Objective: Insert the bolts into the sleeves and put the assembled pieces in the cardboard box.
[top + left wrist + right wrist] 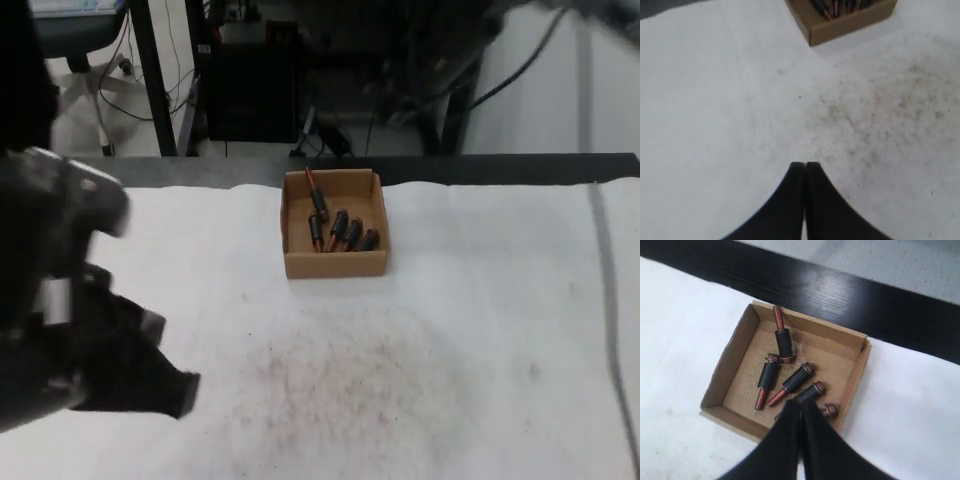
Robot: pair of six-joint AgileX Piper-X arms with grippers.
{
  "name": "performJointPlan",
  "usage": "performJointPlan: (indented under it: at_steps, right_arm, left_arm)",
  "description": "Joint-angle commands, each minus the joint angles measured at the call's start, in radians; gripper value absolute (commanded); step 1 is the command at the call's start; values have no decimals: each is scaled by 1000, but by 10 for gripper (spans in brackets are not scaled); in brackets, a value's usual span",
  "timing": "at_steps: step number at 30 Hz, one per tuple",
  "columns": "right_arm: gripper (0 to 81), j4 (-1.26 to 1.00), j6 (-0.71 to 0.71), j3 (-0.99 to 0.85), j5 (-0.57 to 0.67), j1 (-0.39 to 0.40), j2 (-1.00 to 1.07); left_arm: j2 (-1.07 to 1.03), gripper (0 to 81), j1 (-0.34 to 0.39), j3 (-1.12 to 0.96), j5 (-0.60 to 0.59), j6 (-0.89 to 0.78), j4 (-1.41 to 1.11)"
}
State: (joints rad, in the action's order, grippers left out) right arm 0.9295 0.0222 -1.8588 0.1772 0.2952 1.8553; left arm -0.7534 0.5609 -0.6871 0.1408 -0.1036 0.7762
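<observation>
No text, label, brand, number or sign can be read on anything here; the walls of the box (729,367) carry no legible print.

Blurred arm (70,300) cut off at left frame edge. Cardboard box (850,25) cropped in left wrist view. Right gripper (800,405) covers part of one bolt (830,410).

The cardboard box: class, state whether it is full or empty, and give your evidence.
Partly filled: several assembled pieces lie in the cardboard box, bare floor showing between them.
</observation>
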Motion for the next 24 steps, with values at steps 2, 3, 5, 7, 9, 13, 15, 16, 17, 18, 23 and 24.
performJointPlan:
  at_steps: [2, 3, 5, 7, 9, 13, 15, 16, 17, 18, 23, 24]
  right_arm:
    - [8, -10, -28, 198, 0, -41, -163]
    - [8, -29, -34, 278, 9, -56, -233]
    - [8, -80, -34, 439, 27, -87, -383]
    - [8, -150, -34, 633, 50, -117, -556]
    - [8, -220, -34, 809, 77, -146, -724]
    - [8, -334, -22, 1165, 149, -212, -1089]
    - [8, -387, 16, 1295, 152, -246, -1244]
    - [8, -417, 41, 1360, 152, -258, -1321]
    - [8, -442, 56, 1407, 154, -270, -1396]
    - [8, -457, 60, 1470, 154, -278, -1465]
    - [8, -456, 60, 1642, 151, -288, -1709]
    - [8, -442, 68, 1660, 151, -286, -1739]
  left_arm:
    - [180, 2, -1, 64, 77, -100, -60]
    - [223, 2, -1, 83, 92, -122, -69]
    - [298, 2, -1, 139, 110, -191, -86]
    - [381, 2, 1, 197, 110, -231, -96]
    - [462, 2, 1, 248, 110, -237, -100]
    - [583, 2, 1, 353, 113, -237, -120]
    - [618, 2, 1, 416, 113, -237, -171]
    - [630, 2, 1, 449, 113, -237, -206]
    - [637, 2, 1, 483, 113, -237, -242]
    - [638, 2, 1, 508, 113, -237, -274]
    - [637, 2, 1, 634, 113, -237, -429]
    - [637, 2, 1, 648, 113, -237, -431]
